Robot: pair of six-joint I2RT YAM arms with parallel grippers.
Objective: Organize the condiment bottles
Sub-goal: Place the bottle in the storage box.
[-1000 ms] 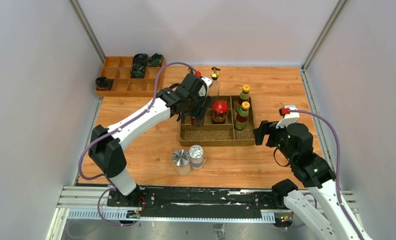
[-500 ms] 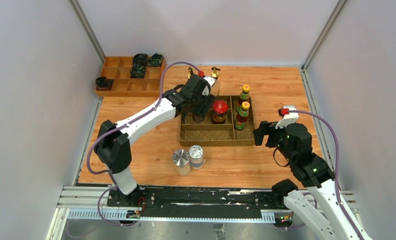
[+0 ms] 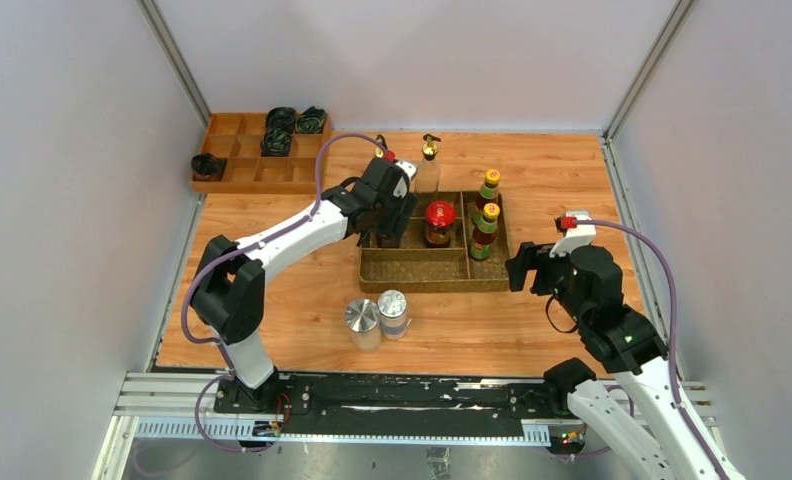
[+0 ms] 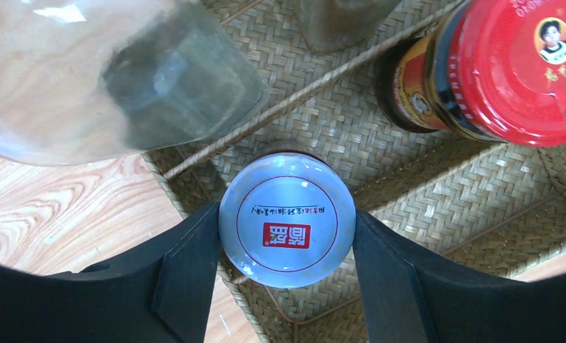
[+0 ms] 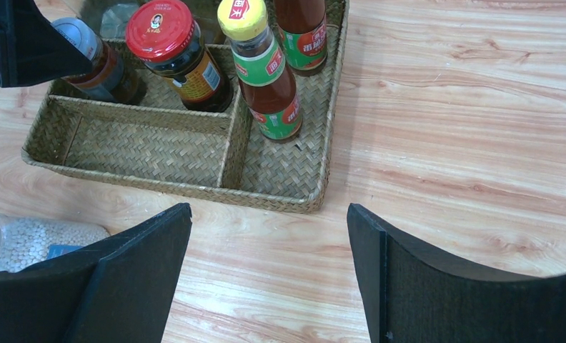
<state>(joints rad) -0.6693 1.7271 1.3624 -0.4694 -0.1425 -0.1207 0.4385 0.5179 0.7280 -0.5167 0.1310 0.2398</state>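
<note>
Your left end effector (image 4: 287,239) is clamped on the white-lidded jar (image 4: 286,214): both fingers (image 4: 191,268) press against opposite sides of the lid. The jar stands upright in the middle left compartment of the woven basket (image 3: 417,270), which sits near the middle of the desk (image 3: 562,170). Just beside it, in the same compartment, stands the red-lidded jar (image 3: 439,216). The basket's right-hand compartment holds the two yellow-capped sauce bottles, one (image 3: 489,187) behind the other (image 3: 485,228), both upright.

One clear gold-spouted bottle (image 3: 429,166) stands in the basket's rear compartment, toward the far edge. The left wrist view shows clear glass (image 4: 116,71) close to the held jar, but you cannot tell from it which bottle that is.

The two silver-lidded shakers (image 3: 362,320) (image 3: 393,310) stand side by side, touching, between the basket and the near edge.

Your right end effector (image 5: 266,279) hangs with its fingers wide apart and holds nothing, near the basket's front right corner.

At the far left corner lies a wooden divider tray (image 3: 234,172) with dark cloth bundles (image 3: 279,121).
</note>
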